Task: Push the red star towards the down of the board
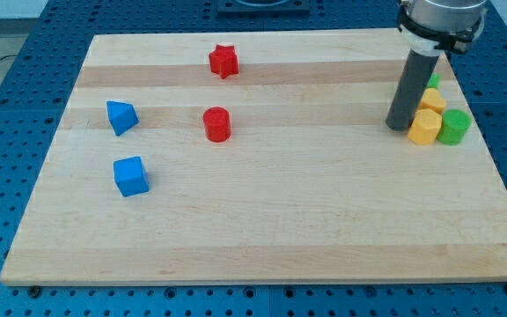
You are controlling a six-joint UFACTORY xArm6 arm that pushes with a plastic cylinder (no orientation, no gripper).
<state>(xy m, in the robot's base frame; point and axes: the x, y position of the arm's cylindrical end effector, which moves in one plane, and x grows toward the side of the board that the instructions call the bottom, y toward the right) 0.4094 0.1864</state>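
The red star (224,61) lies near the view's top of the wooden board (271,220), left of centre. My tip (399,126) rests on the board at the view's right, far from the star, just left of a cluster of yellow and green blocks. A red cylinder (216,124) stands below the star.
A blue triangular block (121,116) and a blue cube (131,175) lie at the view's left. By my tip are a yellow block (425,127), another yellow block (432,99), a green block (454,127) and a partly hidden green block (433,81).
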